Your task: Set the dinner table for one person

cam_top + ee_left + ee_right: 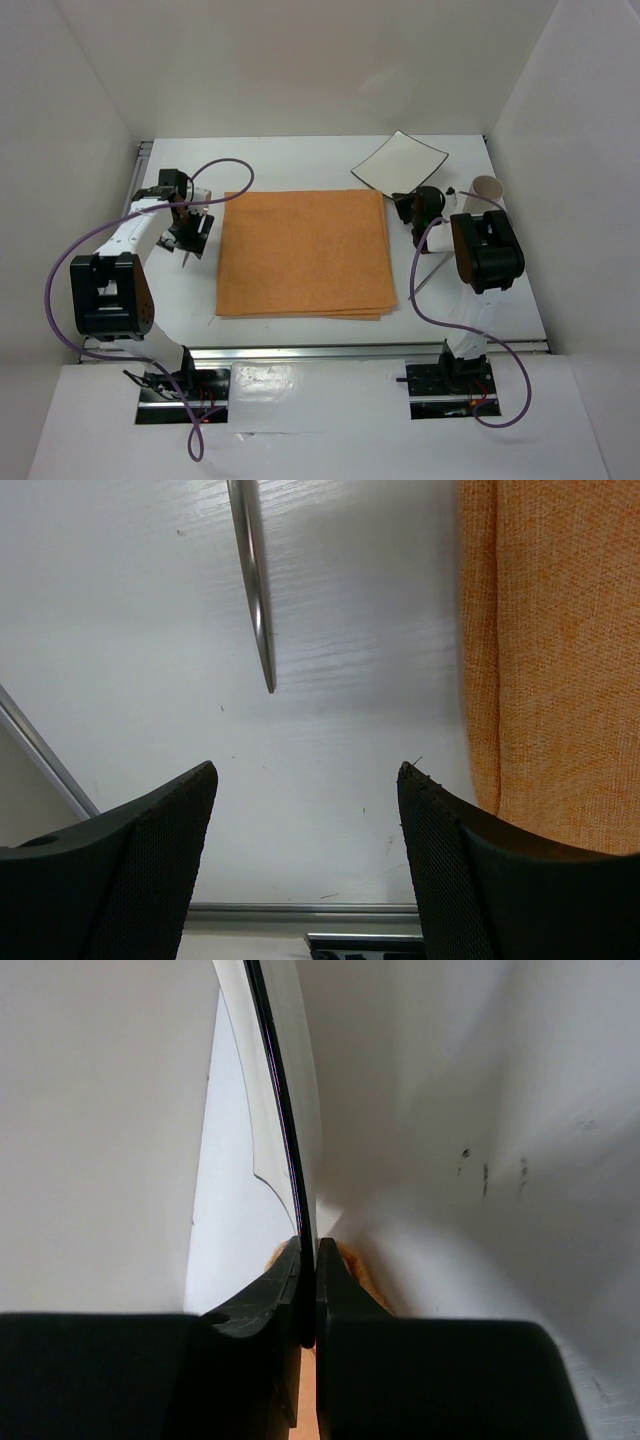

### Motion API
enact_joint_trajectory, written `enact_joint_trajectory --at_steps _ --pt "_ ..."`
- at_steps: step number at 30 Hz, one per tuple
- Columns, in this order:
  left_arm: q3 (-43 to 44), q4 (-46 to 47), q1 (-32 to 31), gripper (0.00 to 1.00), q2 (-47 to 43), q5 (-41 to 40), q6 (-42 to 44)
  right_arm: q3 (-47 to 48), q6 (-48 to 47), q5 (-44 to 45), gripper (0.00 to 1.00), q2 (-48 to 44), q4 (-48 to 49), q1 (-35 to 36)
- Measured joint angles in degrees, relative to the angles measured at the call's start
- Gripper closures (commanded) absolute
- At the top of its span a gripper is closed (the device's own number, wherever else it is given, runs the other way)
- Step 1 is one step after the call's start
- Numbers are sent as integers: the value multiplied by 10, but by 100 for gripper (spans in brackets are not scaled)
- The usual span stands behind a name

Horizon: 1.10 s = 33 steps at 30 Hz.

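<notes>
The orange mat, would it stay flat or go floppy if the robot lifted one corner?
Probably floppy: the orange mat looks like woven cloth, its weave clear in the left wrist view. It seems thin, so likely light. Pushed, it may bunch up rather than slide, since layers show at its near edge.

Flat white rectangular dinner table (300,340)
</notes>
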Motion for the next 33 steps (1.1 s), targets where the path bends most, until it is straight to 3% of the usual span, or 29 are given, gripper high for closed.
enact_joint_trajectory --at_steps 11,26,33 --pt "-2 0 0 19 -2 1 -2 17 -18 -61 100 -1 -8 0" --pt "-9 0 0 19 -12 7 -10 116 -100 -101 100 -7 -72 1" --pt "-9 1 3 19 -12 11 -10 73 -103 -129 100 -101 -116 42"
